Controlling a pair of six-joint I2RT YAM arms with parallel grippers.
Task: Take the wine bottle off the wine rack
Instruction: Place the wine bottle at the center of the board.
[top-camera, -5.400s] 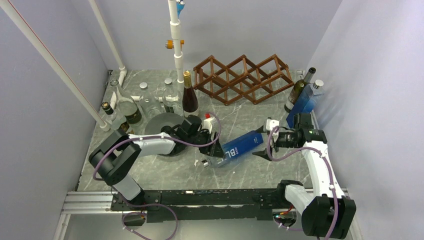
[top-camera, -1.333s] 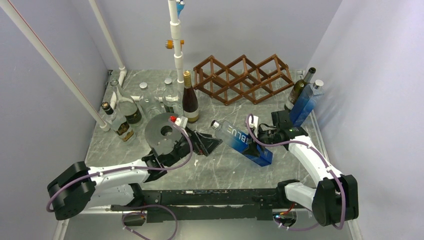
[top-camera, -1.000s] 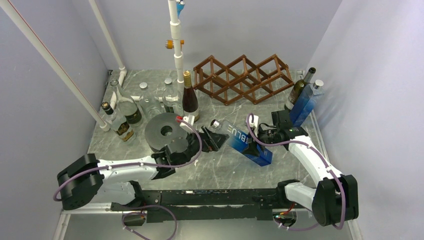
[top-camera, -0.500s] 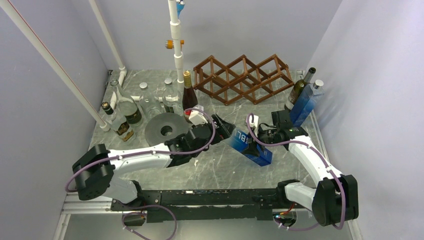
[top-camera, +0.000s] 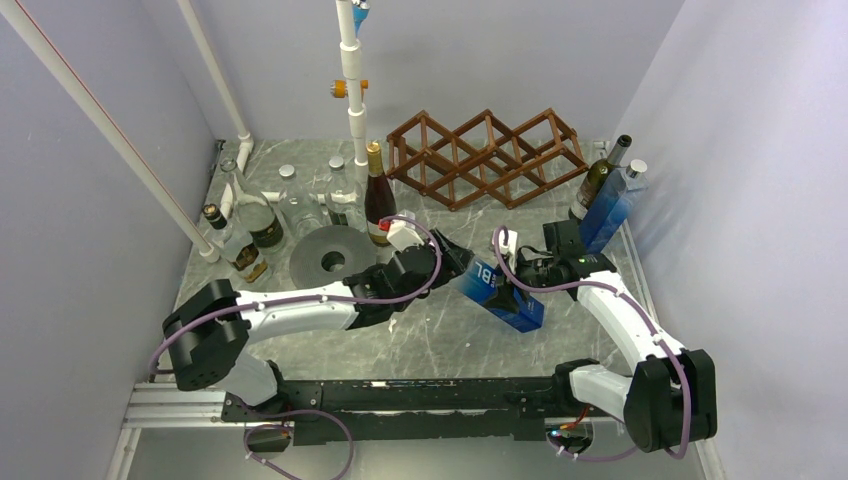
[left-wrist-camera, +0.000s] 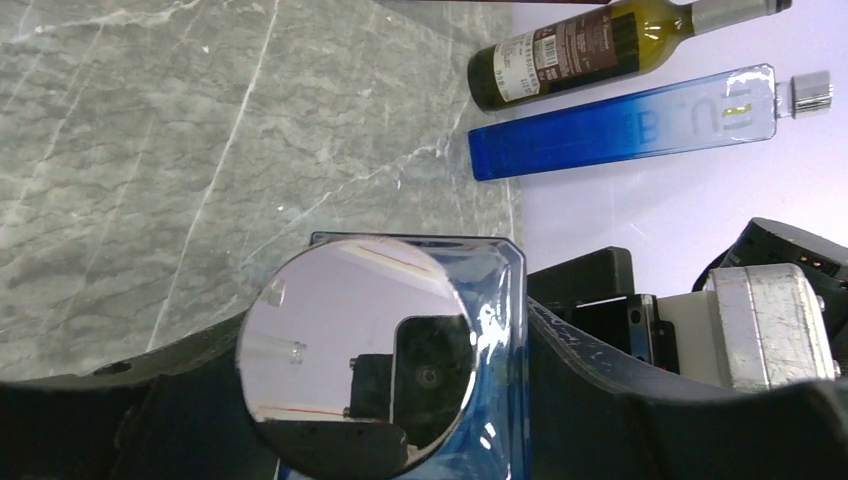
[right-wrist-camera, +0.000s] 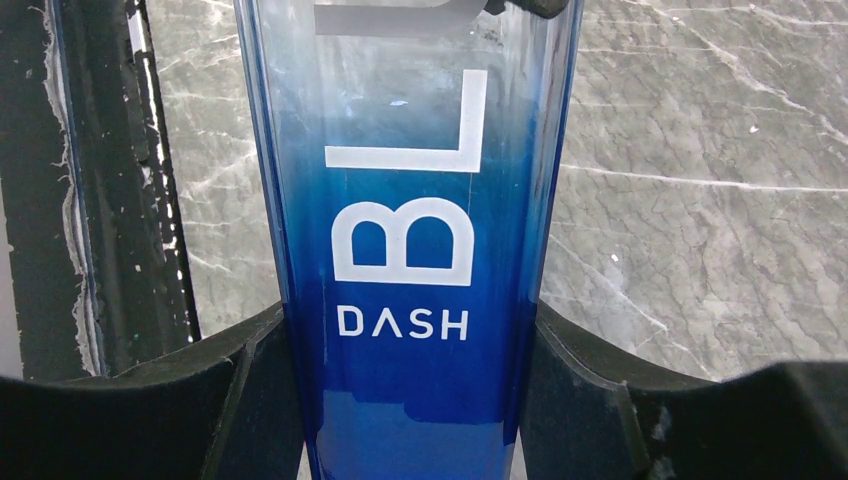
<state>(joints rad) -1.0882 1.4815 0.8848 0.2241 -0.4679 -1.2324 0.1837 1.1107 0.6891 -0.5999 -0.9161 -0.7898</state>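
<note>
The blue square bottle (right-wrist-camera: 410, 250) reads "BL" above "DASH". The second blue bottle (left-wrist-camera: 620, 125) reads "BLUE", inverted.

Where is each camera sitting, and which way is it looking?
Top external: high behind the bases, looking down at the table, wine rack and both arms.
Left wrist: on the left end effector, looking at the round end of the held blue bottle between its fingers.
Right wrist: on the right end effector, looking along that bottle, fingers either side.
Shared: all three show the held blue bottle.
</note>
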